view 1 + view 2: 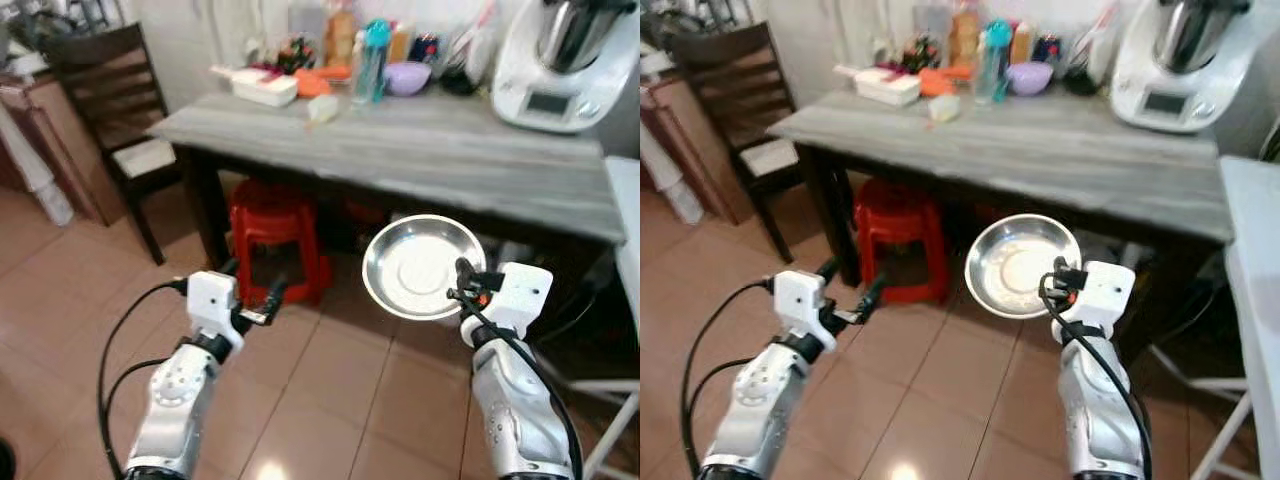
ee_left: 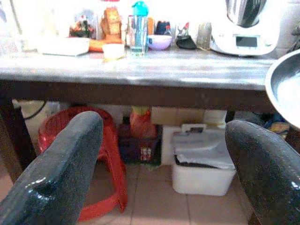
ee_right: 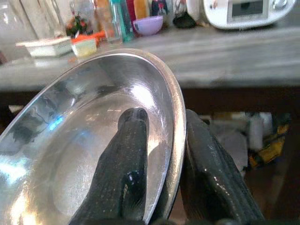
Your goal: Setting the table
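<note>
The right gripper point(image 3: 161, 140) pinches the steel plate point(image 1: 420, 265) by its rim, short of the table point(image 1: 420, 150); the left gripper point(image 1: 255, 295) hangs open; carry it level onto bare tabletop.

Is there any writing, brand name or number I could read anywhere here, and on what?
None can be read.
White kitchen machine: its dark screen is blurred.
Bottles at the back of the table: labels blurred.
Steel plate in the right end effector: no markings.
</note>
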Available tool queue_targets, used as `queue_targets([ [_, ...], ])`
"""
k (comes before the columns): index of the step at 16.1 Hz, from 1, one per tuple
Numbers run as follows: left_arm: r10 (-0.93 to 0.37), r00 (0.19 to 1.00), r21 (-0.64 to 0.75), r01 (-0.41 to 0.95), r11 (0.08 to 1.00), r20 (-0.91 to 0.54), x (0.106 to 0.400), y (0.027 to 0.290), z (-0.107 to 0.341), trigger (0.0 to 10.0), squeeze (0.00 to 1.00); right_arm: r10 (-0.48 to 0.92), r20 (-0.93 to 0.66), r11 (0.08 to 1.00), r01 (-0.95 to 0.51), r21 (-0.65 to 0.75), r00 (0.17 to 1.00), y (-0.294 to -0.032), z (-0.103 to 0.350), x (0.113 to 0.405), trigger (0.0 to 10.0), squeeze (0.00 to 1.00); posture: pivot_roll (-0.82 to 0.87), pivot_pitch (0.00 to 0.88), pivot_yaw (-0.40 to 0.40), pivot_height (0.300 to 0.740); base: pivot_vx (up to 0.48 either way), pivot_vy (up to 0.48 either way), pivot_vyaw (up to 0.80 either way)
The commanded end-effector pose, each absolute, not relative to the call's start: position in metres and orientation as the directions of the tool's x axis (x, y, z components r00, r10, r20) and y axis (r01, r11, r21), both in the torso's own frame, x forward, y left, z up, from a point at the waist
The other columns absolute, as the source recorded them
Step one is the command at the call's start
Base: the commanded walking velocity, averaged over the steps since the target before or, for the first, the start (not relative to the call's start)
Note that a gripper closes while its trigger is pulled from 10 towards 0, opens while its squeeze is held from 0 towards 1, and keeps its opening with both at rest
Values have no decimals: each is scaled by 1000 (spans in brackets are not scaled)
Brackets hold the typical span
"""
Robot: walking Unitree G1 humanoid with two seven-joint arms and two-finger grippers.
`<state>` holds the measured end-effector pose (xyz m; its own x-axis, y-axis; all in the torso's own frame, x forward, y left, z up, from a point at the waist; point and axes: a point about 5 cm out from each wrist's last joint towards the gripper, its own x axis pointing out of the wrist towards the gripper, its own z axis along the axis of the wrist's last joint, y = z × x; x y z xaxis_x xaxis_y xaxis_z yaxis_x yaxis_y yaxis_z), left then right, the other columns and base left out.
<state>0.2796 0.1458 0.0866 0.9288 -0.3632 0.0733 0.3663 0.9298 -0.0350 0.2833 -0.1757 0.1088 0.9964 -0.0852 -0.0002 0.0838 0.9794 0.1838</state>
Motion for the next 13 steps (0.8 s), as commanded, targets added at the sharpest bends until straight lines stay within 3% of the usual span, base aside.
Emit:
queue_targets([
  [1, -343, 937, -11, 344, 939, 74, 280, 155, 89, 10000, 0, -62, 22, 978, 56, 200, 998, -166, 114, 286, 10000, 0, 46, 0, 1, 740, 364, 0, -800],
  [7, -321, 944, 2, 322, 947, 72, 277, 160, 87, 10000, 0, -78, 44, 980, 69, 189, 996, -170, 119, 283, 10000, 0, 41, 0, -1, 740, 363, 0, 0],
  [13, -249, 969, 25, 248, 968, 13, 253, 187, 72, 10000, 0, -76, 86, 995, 69, 76, 993, -175, 128, 249, 10000, 0, 30, 0, -3, 740, 348, 0, 0],
])
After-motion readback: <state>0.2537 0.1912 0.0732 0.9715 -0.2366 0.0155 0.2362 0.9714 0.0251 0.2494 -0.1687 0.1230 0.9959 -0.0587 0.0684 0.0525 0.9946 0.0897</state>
